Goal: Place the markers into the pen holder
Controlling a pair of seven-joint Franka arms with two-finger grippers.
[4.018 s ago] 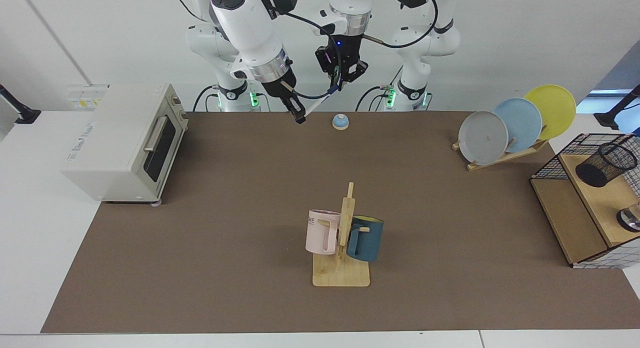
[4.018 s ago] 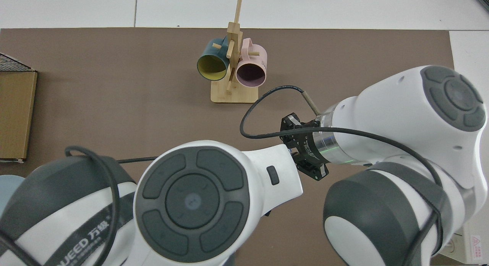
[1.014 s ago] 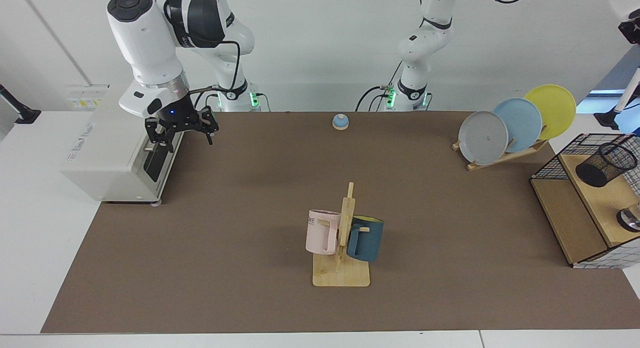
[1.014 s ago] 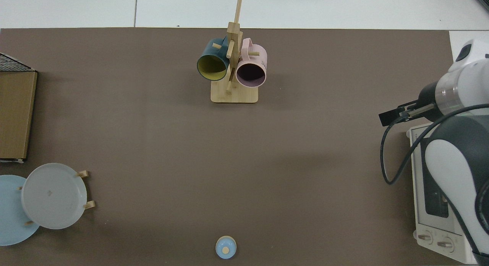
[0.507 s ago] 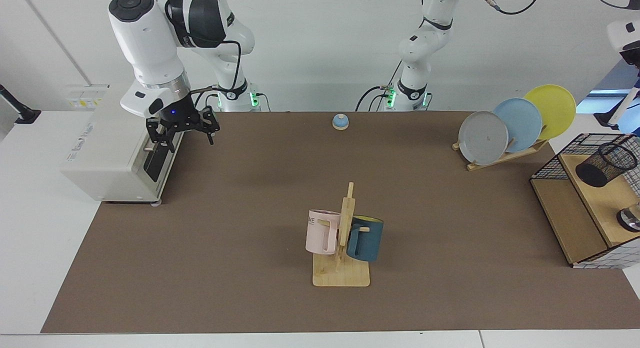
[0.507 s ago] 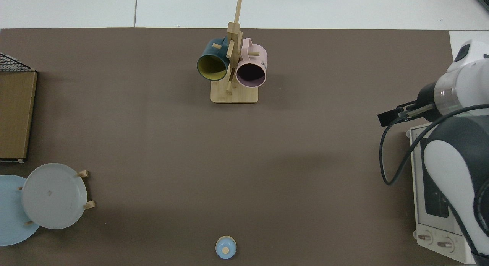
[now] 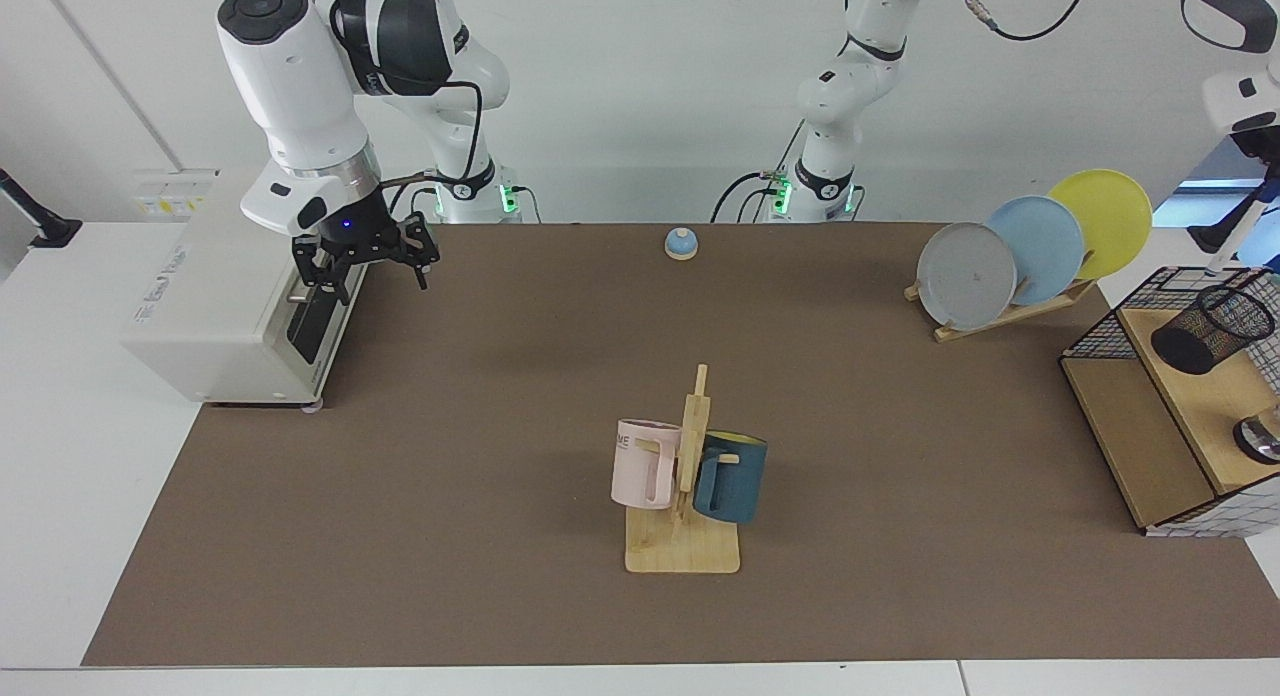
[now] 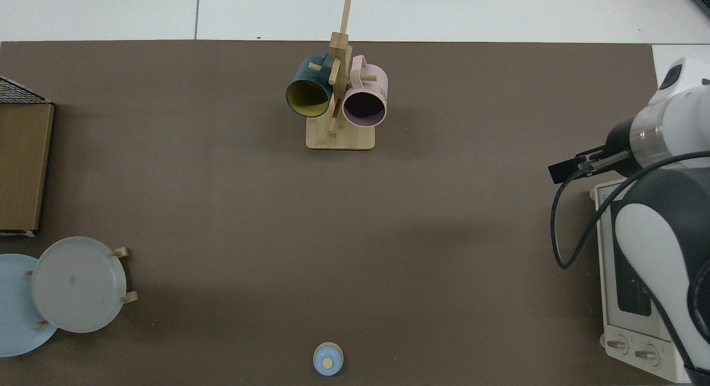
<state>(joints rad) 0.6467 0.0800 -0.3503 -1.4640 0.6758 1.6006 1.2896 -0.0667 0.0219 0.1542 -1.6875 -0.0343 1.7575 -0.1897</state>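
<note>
The pen holder is a small black mesh cup on the upper wooden shelf of the wire basket. My left gripper is half cut off by the facing view's right edge, above the basket. It is shut on the slim white marker, which slants down toward the holder's rim without reaching it. My right gripper hangs open and empty beside the toaster oven's door; in the top view it shows with the arm at the right edge. The left gripper, marker and holder are outside the top view.
A white toaster oven stands under the right arm. A mug tree with a pink and a blue mug stands mid-table. At the back are a small blue bell and a plate rack beside the basket. A dark round object sits on the basket shelf.
Four seconds ago both grippers met at the back centre with the marker between them. The right arm now waits by the oven. The left arm has carried the marker over the basket, still shifting slightly.
</note>
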